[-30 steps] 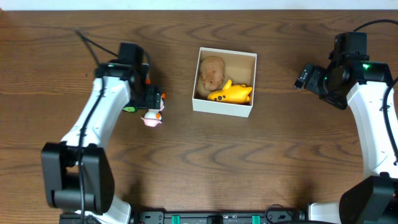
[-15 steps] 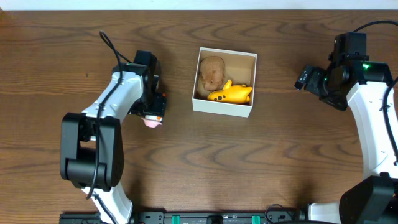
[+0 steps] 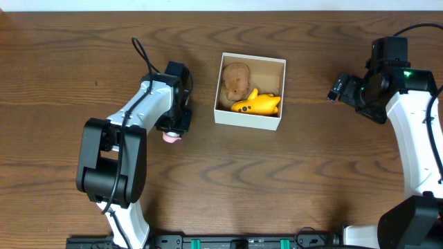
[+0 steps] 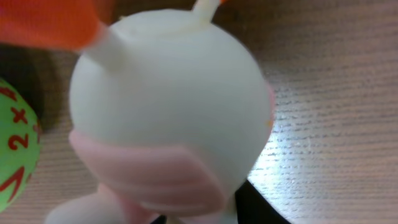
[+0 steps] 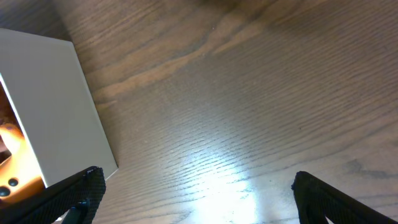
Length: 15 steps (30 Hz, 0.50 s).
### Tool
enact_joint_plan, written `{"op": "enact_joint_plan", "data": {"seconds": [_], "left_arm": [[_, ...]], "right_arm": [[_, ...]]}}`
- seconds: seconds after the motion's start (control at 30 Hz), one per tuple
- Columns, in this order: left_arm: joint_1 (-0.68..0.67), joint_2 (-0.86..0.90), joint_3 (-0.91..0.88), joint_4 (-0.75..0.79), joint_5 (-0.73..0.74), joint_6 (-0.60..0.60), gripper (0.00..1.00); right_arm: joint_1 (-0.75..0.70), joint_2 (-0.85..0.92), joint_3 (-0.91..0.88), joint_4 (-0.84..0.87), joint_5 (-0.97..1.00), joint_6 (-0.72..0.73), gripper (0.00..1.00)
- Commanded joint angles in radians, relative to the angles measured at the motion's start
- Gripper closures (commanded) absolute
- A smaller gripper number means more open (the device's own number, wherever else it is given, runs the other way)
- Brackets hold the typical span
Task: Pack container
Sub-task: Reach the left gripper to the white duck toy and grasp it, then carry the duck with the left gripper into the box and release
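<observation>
Table (overhead): dark brown wood table point(image 3: 291, 180), grain running across.
Container (overhead): white container point(image 3: 247, 119), brown inside, open top, mid-table, slightly towards the far edge.
Contents (overhead): brown toy point(image 3: 236, 79) in the back-left part, yellow toy point(image 3: 257, 103) along the front, the two touching.
Left gripper (overhead): left gripper point(image 3: 174, 127) just left of the container, right over a pink-white toy point(image 3: 170, 136) on the table. Closing on the toy.
Right gripper (overhead): right gripper point(image 3: 340, 87) well right of the container, nothing in it.
Toy (left wrist): pink-white toy point(image 4: 168, 118) fills the frame, v. close, blurred. Black fingertips at the bottom edge, closing on it.
Beside it (left wrist): green ball point(image 4: 15, 155) w/ red marks at the left edge, orange blur point(image 4: 50, 22) top left.
Right gripper (right wrist): right gripper point(image 5: 198, 183) spread wide, fingers point(image 5: 81, 193) apart over bare wood.
Container (right wrist): white wall point(image 5: 56, 112) at left, yellow toy point(image 5: 12, 168) peeking inside.
</observation>
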<state>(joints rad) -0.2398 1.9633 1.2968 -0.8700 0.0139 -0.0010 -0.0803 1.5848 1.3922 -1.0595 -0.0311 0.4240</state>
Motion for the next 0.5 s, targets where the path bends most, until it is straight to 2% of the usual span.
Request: {"op": "enact_joint_plan", "data": {"seconds": [0.0, 0.17, 0.33, 0.47], "left_arm": [[-0.006, 0.002, 0.008, -0.018, -0.012, 0.000, 0.74], [-0.006, -0.043, 0.086, -0.126, -0.012, 0.000, 0.78], [-0.020, -0.138, 0.283, -0.284, -0.011, -0.003, 0.78], [-0.069, -0.220, 0.402, -0.289, -0.010, -0.003, 0.78]], "right_arm": [[-0.005, 0.003, 0.007, -0.006, -0.007, -0.013, 0.01], [-0.005, 0.003, 0.007, -0.007, -0.007, -0.014, 0.01], [-0.005, 0.003, 0.007, -0.006, -0.007, -0.013, 0.01], [-0.005, 0.003, 0.007, -0.006, -0.007, -0.013, 0.01]]}}
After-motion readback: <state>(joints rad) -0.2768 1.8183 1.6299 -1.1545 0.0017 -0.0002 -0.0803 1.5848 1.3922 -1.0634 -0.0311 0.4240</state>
